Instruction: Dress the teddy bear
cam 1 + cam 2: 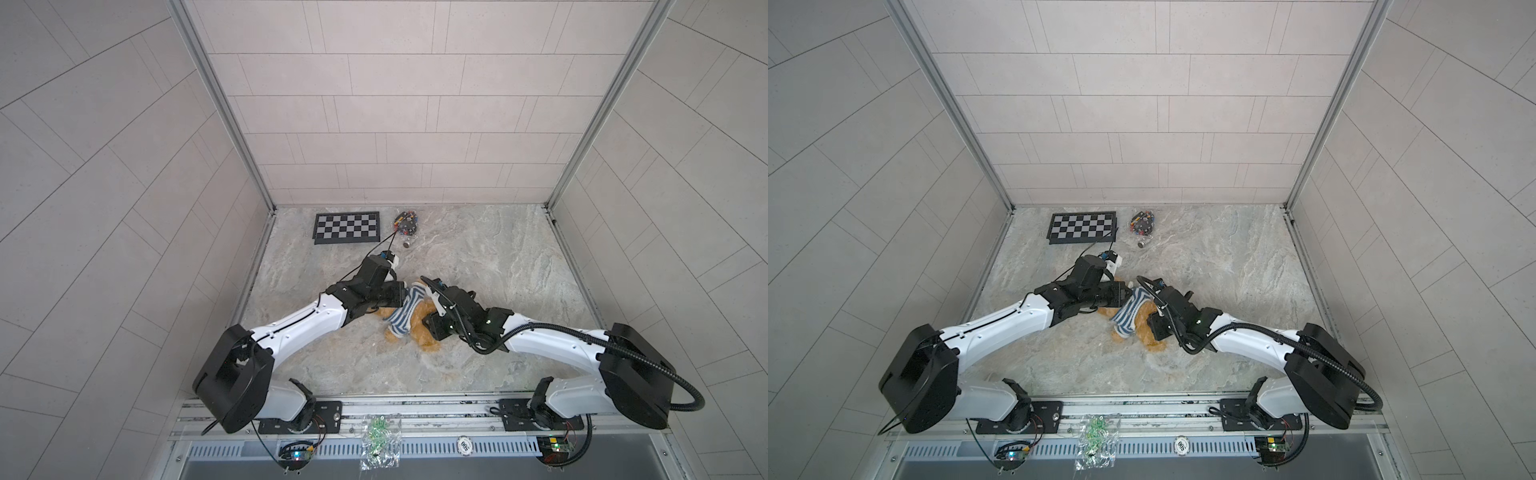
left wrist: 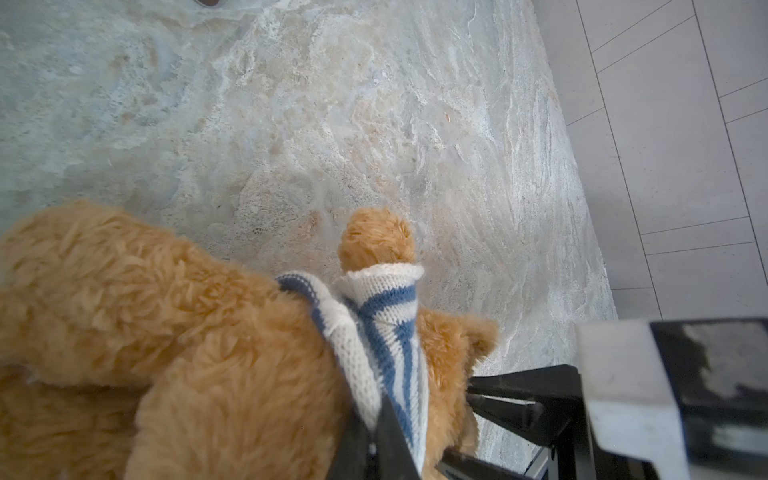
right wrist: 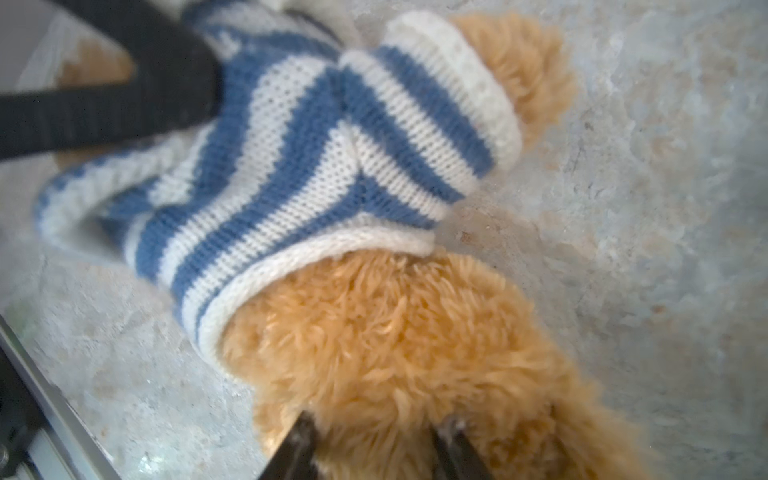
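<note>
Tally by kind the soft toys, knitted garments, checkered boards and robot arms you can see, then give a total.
Soft toys: 1, the teddy bear
Knitted garments: 1, the striped shirt
Checkered boards: 1
Robot arms: 2, left arm, right arm
Total: 5

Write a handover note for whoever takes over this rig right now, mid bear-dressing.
Left gripper: shut on the striped shirt, pinching a fold of it.
Right gripper: jaws on either side of the teddy bear, sunk in its fur; firm grip unclear.
Position: the bear lies in the middle of the table, with the shirt draped across its body.
Done: one paw is out through a sleeve cuff.
Left: pull the shirt down over the body. Check the head and other arm first, as neither can be fully seen.
</note>
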Robot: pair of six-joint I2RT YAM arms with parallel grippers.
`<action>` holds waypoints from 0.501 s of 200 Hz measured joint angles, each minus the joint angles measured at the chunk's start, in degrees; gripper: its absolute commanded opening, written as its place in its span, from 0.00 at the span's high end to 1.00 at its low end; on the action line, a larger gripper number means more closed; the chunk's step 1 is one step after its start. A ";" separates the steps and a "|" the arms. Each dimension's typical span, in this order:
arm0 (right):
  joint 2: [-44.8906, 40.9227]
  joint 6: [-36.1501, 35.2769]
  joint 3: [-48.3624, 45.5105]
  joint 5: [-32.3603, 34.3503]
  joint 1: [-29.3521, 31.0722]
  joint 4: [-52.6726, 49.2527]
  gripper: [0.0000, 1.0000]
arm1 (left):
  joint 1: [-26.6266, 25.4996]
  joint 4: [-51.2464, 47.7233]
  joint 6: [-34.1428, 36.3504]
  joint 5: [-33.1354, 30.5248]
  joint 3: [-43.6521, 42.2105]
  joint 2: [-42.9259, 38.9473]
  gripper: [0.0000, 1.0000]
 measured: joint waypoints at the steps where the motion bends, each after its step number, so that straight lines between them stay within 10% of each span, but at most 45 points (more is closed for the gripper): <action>1: 0.02 -0.09 0.02 0.00 0.00 0.00 0.69 | 0.00 -0.15 0.33 -0.02 0.00 -0.15 0.79; 100: 0.76 -1.53 1.05 0.02 0.76 -0.35 0.98 | -4.35 -10.45 2.84 -6.16 -0.20 -11.74 0.62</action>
